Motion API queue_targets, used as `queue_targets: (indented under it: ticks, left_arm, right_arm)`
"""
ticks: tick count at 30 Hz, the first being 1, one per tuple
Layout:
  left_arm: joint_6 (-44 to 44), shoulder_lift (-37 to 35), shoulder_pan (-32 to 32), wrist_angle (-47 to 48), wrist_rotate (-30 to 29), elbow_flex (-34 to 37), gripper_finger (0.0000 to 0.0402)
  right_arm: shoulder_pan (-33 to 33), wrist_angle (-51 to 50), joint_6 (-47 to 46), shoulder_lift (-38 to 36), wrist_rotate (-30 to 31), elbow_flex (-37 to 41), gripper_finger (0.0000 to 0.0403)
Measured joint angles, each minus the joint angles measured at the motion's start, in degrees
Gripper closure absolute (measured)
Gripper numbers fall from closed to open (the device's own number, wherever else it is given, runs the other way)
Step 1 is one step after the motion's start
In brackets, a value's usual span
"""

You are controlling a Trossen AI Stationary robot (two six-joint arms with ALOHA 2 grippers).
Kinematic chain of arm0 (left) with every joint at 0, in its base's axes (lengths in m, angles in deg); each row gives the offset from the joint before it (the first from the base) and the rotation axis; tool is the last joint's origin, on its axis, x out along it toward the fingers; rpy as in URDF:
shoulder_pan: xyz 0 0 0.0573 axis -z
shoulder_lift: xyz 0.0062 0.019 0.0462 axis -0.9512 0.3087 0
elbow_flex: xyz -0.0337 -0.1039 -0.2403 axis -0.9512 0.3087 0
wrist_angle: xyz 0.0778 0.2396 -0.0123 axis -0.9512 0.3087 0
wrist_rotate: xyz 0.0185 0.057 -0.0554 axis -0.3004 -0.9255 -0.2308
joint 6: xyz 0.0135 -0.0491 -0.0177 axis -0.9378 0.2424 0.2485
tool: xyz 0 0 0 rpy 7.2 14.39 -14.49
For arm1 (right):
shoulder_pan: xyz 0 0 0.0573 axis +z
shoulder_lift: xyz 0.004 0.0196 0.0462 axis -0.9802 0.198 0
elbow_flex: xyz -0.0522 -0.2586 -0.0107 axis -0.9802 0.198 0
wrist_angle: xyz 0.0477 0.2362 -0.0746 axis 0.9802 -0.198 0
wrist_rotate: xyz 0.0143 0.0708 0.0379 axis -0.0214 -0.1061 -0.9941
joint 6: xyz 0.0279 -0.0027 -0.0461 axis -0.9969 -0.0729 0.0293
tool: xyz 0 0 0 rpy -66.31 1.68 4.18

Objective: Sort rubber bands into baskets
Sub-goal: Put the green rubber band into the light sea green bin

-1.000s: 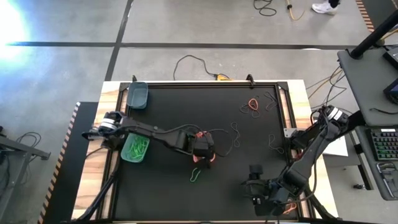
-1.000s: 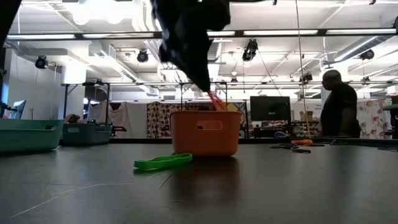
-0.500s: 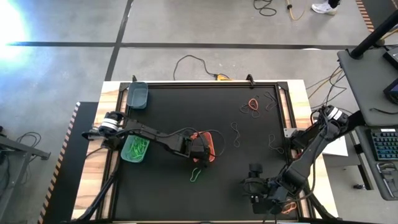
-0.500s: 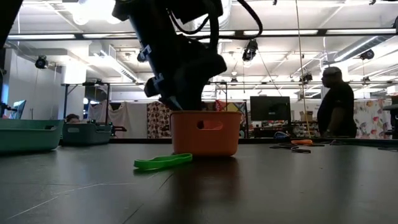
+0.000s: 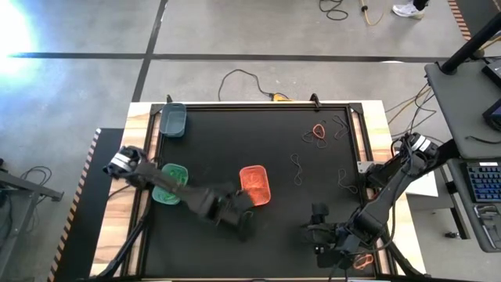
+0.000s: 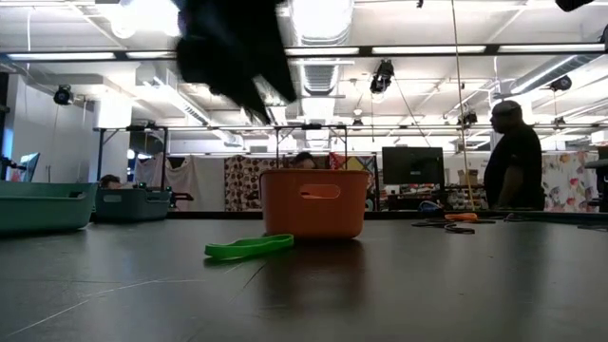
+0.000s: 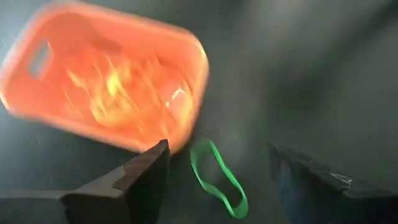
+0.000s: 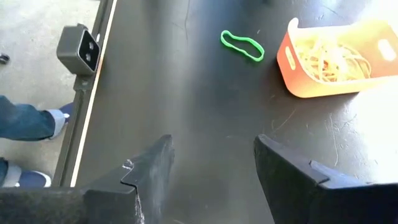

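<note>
Rubber bands are what everything turns on here, and the one that matters now is a single green band (image 7: 217, 178) lying flat on the dark table (image 5: 297, 204), just beside the near corner of the orange basket (image 5: 255, 185) but outside it. From table level it shows as a low green strip in front of that basket. The orange basket already holds a tangle of orange and red bands. The light green basket (image 5: 167, 183) sits at the left edge with green bands in it, half under the left arm, and the dark teal basket (image 5: 174, 121) stands at the far left corner. More bands, reddish and dark, lie scattered well apart toward the far right of the table (image 5: 319, 131).

The left gripper (image 7: 217, 174) hangs right over the green band, jaws spread wide with nothing between them; the band lies in the gap, a little closer to one finger. The right gripper (image 8: 211, 168) waits near the front right of the table, its fingers apart and empty too.

To my eye the step in hand is picking up that stray green band. The next move, I'd say, calls for a straight drop so the fingertips reach the table either side of the loop, a close that catches the thin rubber, then a carry to the light green basket on the left. The orange basket's wall is close, so a crooked descent could nudge it.
</note>
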Motion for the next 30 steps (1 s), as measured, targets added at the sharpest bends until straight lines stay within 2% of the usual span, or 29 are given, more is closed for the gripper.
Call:
queue_targets:
  ticks: [4, 8, 14, 21, 26, 30]
  left_arm:
    - [7.5, 0.8, 5.3, -2.1, -5.0, 2.5, 0.0149]
    - [13.9, 1.9, 7.1, -3.0, -7.5, 4.5, 0.014]
    - [14.0, 5.5, 6.5, -16.5, -7.9, 9.5, 0.0117]
    - [16.9, 11.0, 6.1, -18.1, -11.7, 11.4, 0.011]
    - [13.7, 13.9, 6.0, -18.3, -11.5, 8.8, 0.013]
    - [15.0, 14.8, 6.0, -15.7, -10.5, 6.7, 0.019]
  right_arm:
    - [0.0, 0.0, 0.0, 0.0, 0.0, 0.3, 0.0188]
    - [-0.5, 0.1, 0.0, 0.0, -0.1, 0.4, 0.0188]
    - [-2.9, 0.1, -2.0, 0.0, -1.1, 0.5, 0.0188]
    - [-4.7, 0.1, -2.3, 0.0, -3.6, 0.5, 0.0188]
    - [-5.3, 0.1, -1.9, 0.0, -3.6, 0.5, 0.0188]
    - [-6.0, 0.0, -1.5, 0.0, -3.5, 0.5, 0.0188]
